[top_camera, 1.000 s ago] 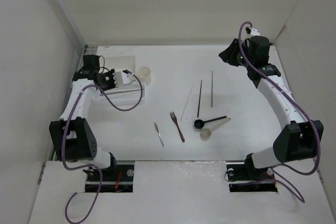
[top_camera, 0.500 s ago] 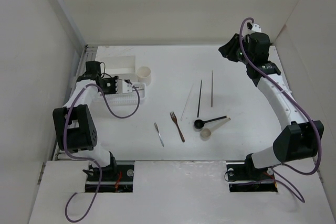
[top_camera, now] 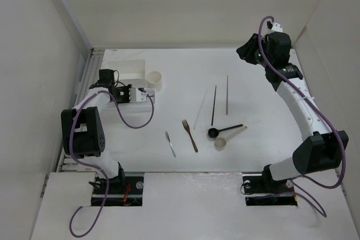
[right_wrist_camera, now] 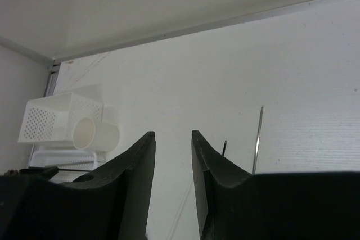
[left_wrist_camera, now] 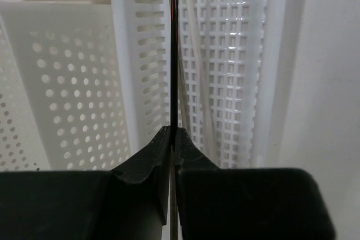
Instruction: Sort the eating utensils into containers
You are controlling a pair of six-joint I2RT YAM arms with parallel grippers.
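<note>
A: Why were the left fingers [left_wrist_camera: 147, 161] clamped on the dark chopstick [left_wrist_camera: 174, 54], directly above the slotted tray [left_wrist_camera: 225, 82]?

B: Probably to lay it in lengthwise. The right fingers [right_wrist_camera: 132, 186], far right of the tray, stood partly open and empty. The brown fork [top_camera: 190, 135] lay to the tray's right.

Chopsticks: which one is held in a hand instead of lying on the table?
The dark chopstick pinched in the left hand above the slotted tray; the pale chopstick, black chopstick and metallic chopstick lie loose mid-table.
</note>
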